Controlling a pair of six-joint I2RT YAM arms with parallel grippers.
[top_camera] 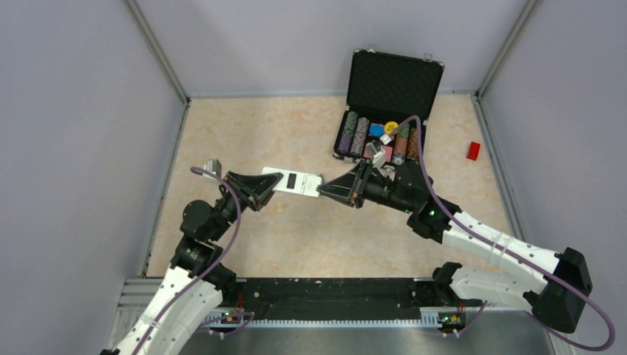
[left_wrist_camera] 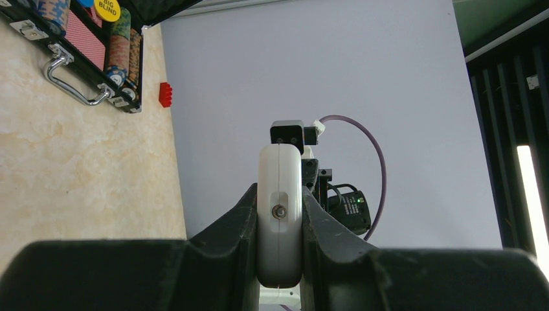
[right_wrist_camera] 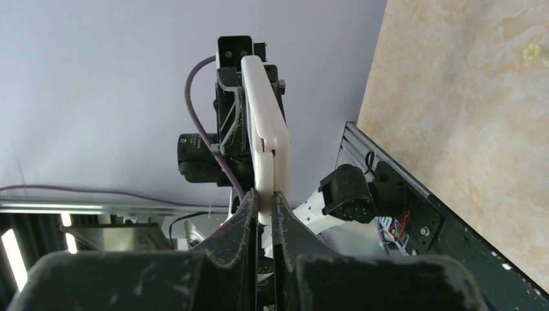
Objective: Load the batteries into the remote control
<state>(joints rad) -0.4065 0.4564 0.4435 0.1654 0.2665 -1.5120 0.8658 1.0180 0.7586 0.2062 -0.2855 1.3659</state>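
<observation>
The remote control [top_camera: 282, 180] is a slim white bar held level above the table, white back up, with a small dark rectangular bay showing. My left gripper [top_camera: 270, 186] is shut on its left end; in the left wrist view the remote [left_wrist_camera: 280, 175] is clamped edge-on between the black fingers [left_wrist_camera: 243, 220]. From the opposite side, my right gripper [top_camera: 324, 188] is shut on the thin right end, and the right wrist view shows the remote [right_wrist_camera: 264, 123] running away from the jaws. The batteries are out of view.
An open black case [top_camera: 392, 81] with rows of poker chips stands at the back right, also in the left wrist view [left_wrist_camera: 78, 71]. A small red block [top_camera: 473, 150] lies by the right wall. Pale walls enclose the table on three sides.
</observation>
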